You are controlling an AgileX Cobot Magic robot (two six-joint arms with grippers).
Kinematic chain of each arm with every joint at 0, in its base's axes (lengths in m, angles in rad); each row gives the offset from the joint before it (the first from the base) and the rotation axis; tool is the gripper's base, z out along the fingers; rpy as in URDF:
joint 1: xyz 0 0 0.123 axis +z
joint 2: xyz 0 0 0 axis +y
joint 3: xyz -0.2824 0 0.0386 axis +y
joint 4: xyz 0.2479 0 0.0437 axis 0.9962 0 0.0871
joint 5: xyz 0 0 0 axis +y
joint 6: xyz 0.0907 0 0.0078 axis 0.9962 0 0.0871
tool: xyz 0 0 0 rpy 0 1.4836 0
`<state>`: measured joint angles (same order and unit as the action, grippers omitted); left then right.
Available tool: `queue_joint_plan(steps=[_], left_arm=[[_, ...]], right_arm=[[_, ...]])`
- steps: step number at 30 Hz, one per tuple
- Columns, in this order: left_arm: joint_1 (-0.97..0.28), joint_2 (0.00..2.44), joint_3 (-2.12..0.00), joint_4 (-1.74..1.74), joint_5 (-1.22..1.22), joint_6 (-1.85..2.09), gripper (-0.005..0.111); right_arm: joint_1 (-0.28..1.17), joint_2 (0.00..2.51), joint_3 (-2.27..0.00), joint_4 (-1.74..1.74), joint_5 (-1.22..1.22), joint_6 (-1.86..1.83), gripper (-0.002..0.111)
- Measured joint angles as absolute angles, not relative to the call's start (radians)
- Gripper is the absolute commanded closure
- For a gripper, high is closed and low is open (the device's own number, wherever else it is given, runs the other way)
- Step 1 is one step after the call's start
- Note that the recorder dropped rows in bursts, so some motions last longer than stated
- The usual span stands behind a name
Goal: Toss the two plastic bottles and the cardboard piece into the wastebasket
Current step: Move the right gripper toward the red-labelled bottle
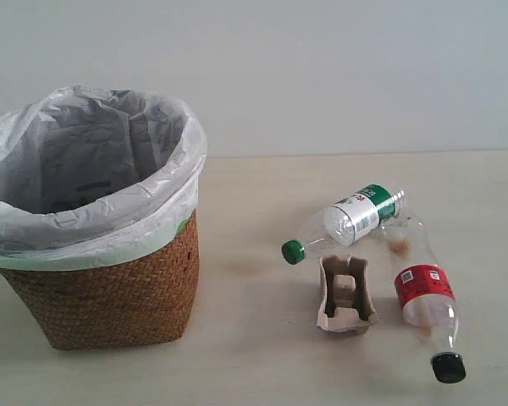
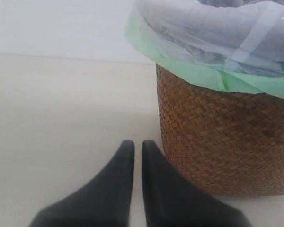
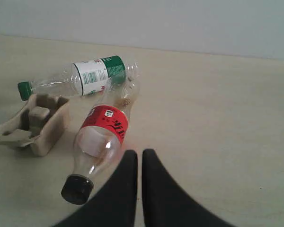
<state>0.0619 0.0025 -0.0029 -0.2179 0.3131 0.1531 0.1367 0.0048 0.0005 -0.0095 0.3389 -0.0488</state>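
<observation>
The wicker wastebasket (image 1: 110, 288) with its white bag liner stands at the left. At the right lie the green-cap bottle (image 1: 347, 222), the red-label bottle (image 1: 423, 292) with a black cap, and the cardboard piece (image 1: 347, 294) between them. Neither arm shows in the exterior view. My left gripper (image 2: 137, 144) is shut and empty, in the air well short of the wastebasket (image 2: 222, 142). My right gripper (image 3: 139, 153) is shut and empty, in the air well short of the red-label bottle (image 3: 102, 135). Beyond it lie the green-cap bottle (image 3: 83, 78) and the cardboard piece (image 3: 35, 123).
The pale wooden table (image 1: 262, 355) runs back to a plain grey wall (image 1: 339, 68). The bases of the two bottles touch or overlap at the far right.
</observation>
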Motion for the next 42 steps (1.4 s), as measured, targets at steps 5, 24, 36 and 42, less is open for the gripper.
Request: queue_joint_plan(steps=[5, 24, 36, 42], left_arm=[[0.062, 0.002, -0.003, -0.218, 0.313, 0.153, 0.101], [0.062, 0.002, -0.003, -0.218, 0.313, 0.153, 0.101], [0.062, 0.002, -0.003, -0.218, 0.313, 0.153, 0.101], [0.062, 0.002, -0.003, -0.218, 0.313, 0.153, 0.101]], right_arm=[[0.137, 0.005, 0.000, -0.014, 0.331, -0.051, 0.107], [0.138, 0.003, -0.001, -0.030, -0.444, 0.256, 0.107], [0.138, 0.191, -0.386, -0.152, -0.022, 0.404, 0.087], [0.138, 0.429, -0.584, -0.158, 0.197, 0.359, 0.008]])
